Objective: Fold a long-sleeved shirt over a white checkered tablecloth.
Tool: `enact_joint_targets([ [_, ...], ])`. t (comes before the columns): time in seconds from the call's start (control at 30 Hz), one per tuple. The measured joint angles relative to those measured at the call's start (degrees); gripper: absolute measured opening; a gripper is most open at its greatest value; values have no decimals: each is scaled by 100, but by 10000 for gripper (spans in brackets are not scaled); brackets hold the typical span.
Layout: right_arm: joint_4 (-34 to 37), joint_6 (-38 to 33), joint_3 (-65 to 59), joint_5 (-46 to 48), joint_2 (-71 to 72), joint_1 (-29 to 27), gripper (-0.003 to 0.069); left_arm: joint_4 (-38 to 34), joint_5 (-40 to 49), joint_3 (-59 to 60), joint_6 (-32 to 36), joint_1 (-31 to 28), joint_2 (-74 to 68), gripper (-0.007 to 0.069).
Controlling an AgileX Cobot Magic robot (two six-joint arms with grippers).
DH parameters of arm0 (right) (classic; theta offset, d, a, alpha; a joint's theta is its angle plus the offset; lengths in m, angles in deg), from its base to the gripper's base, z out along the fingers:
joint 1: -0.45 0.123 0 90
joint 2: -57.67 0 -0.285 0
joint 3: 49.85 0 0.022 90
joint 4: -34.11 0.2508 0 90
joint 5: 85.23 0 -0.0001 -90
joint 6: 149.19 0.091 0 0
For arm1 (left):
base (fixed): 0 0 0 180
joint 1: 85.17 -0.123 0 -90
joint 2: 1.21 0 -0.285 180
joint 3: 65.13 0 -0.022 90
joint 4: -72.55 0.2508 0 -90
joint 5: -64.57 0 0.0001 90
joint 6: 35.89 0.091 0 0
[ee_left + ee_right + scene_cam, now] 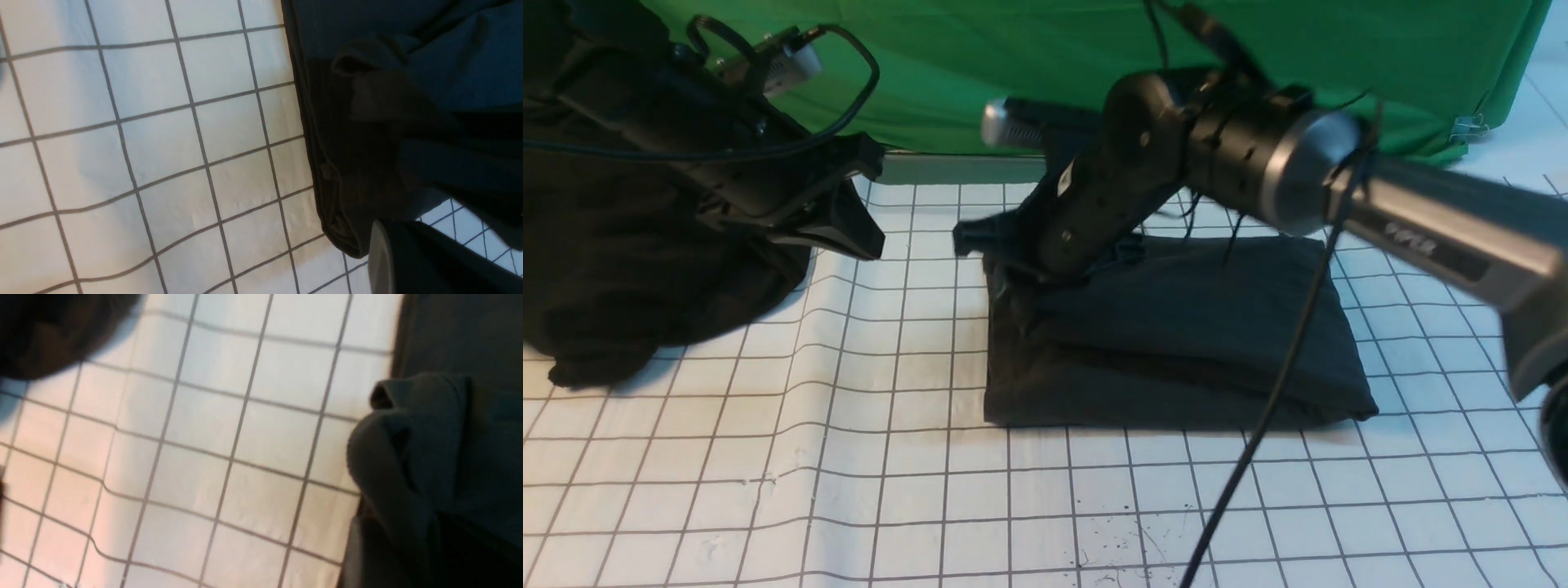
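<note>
I see the long-sleeved shirt point(1176, 335) lying as a folded, roughly rectangular bundle on the white checkered tablecloth point(890, 490), right of centre on the worktop. Its layers are stacked and its near edge is fairly straight. My right arm reaches across the bundle from the right, and the right gripper point(972, 237) sits at the shirt's far left corner. The arm hides the jaws, which are partly open, so I cannot tell whether they grip the fabric. In the right wrist view a rumpled fold of grey fabric rises at the shirt's edge. The left gripper point(849, 220) is closed, with nothing visibly in it, and hangs over the tablecloth beside a black mass of cloth point(621, 269) on the left. A green cloth point(1029, 57) hangs behind.
</note>
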Motion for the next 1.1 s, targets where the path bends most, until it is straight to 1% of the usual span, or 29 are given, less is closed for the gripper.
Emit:
enact_joint_targets([
  [0.07,14,-22,14,81,-26,16,344,-33,39,0,0,0,0,3],
  [0.1,14,-33,19,101,-18,16,353,-35,55,0,0,0,0,3],
  [0.13,18,-131,94,298,23,-16,407,-71,146,0,0,0,0,3],
  [0.17,18,-221,187,506,78,-63,438,-77,199,0,0,0,0,3],
  [0.23,29,-441,433,955,222,-198,475,-101,295,0,0,0,0,3],
  [0.27,35,-601,612,1393,372,-345,489,-112,316,0,0,0,0,3],
  [0.3,41,-655,643,1460,395,-368,490,-112,316,0,0,0,0,3],
  [0.33,41,-769,795,1736,512,-490,495,-112,328,0,0,0,6,3],
  [0.37,34,-1032,1000,2256,710,-698,498,-162,338,0,0,0,6,3],
  [0.4,34,-1194,1069,2413,845,-833,499,-243,338,0,0,0,6,3],
  [0.43,34,-1194,1078,2435,873,-860,500,-257,338,0,0,0,6,3],
  [0.5,-10,-1514,1052,2580,1255,-1175,498,-436,391,0,0,0,6,3],
  [0.57,-45,-1678,943,2597,1452,-1302,491,-491,454,0,0,0,6,3],
  [0.67,-340,-1921,194,2621,2082,-1637,445,-540,819,0,0,17,6,3],
  [0.73,-530,-1977,-438,2649,2367,-1781,430,-533,843,15,-4,101,12,11],
  [0.77,-547,-1977,-506,2648,2422,-1812,429,-527,828,22,-17,115,12,14],
  [0.83,-700,-1977,-1287,2661,2621,-1938,432,-466,685,39,-146,312,12,43],
  [0.9,-738,-2015,-2208,2506,2657,-1980,456,-227,496,39,-290,645,-4,98],
  [0.93,-738,-2020,-2275,2439,2657,-1980,461,-200,487,39,-301,676,-10,104],
  [1.03,-767,-2059,-3209,1768,2602,-1980,514,468,393,39,-658,1199,-182,219],
  [1.1,-862,-2059,-3501,1550,2570,-1980,533,793,355,39,-913,1376,-295,273],
])
